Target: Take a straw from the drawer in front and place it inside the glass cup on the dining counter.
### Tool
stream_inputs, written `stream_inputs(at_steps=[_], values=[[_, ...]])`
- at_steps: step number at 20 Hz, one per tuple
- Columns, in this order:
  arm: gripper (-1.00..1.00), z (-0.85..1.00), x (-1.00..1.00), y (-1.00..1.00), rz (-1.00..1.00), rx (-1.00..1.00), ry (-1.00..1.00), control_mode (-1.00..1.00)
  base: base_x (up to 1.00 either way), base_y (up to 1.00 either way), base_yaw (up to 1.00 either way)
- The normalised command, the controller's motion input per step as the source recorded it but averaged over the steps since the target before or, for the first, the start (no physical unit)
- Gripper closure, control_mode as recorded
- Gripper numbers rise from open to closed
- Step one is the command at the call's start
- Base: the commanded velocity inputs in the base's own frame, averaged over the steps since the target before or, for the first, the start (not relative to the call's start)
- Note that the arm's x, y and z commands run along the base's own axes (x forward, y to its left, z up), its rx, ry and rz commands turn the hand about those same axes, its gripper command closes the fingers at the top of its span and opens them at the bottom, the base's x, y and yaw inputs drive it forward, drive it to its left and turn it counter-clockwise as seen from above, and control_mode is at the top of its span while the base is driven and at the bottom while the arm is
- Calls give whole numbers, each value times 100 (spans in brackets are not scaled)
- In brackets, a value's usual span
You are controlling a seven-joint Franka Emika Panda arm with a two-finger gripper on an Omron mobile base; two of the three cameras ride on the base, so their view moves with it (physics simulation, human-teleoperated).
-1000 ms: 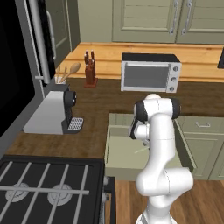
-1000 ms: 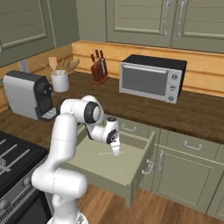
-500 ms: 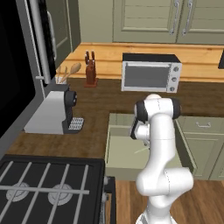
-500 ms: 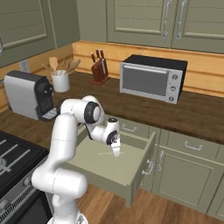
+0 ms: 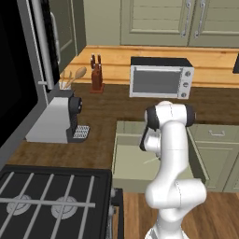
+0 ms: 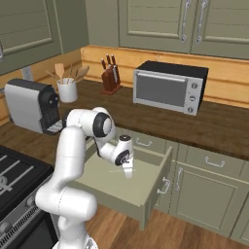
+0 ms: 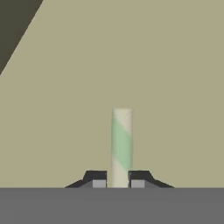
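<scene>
The drawer stands pulled open below the wooden worktop, its pale floor bare but for the straw. My gripper reaches down into it, close to the floor. In the hand view the straw, pale with faint green stripes, runs straight up from between my two fingertips, which press on both its sides; the gripper is shut on it. From the base views the straw is a thin pale line beside the hand. The glass cup and the dining counter are out of view.
A toaster oven, a knife block, a utensil jar and a coffee machine stand on the worktop behind the drawer. A stove lies to the left. Closed cabinet doors flank the drawer on the right.
The fingers have closed onto the straw. The arm has moved the hand a little lower; the base has stayed where it was.
</scene>
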Motion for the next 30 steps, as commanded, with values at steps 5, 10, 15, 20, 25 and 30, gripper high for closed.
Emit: stream_inputs(at_steps=[5, 10, 15, 20, 25, 30], values=[[100, 13, 2, -10, -2, 0, 19, -100, 0, 0, 0], [100, 80, 12, -1, 0, 3, 25, -100, 0, 0, 0], [100, 100, 1, 0, 0, 3, 17, -100, 0, 0, 0], [100, 100, -1, 0, 8, 2, 12, -100, 0, 0, 0], [100, 100, -4, 0, 26, 0, 6, -100, 0, 0, 0], [100, 100, -2, 0, 39, -1, 0, -100, 0, 0, 0]])
